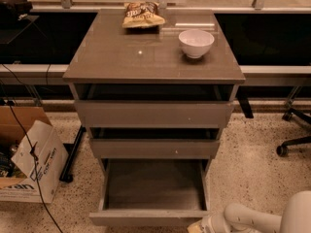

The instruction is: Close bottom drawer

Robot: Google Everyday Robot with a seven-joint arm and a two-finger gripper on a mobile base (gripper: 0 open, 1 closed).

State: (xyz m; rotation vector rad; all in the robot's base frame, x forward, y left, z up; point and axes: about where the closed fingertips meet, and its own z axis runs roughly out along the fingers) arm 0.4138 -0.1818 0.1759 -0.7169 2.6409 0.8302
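Pincer (196, 226) low, ahead of white arm (252, 220)

text: none legible | cardboard box (34, 164): print unreadable | claw (197, 225): bottom edge, beside bottom drawer (148, 216)

The grey-brown counter (146, 62) carries a bag of chips (142, 14) at its back edge and a white bowl (196, 42) to the right of it, the two apart. On the speckled floor (252, 149) stand the cabinet (154, 114), a cardboard box (34, 161) to the left and a chair base (294, 140) to the right. The hand (198, 225) hangs low over the floor by the cabinet's front right corner.
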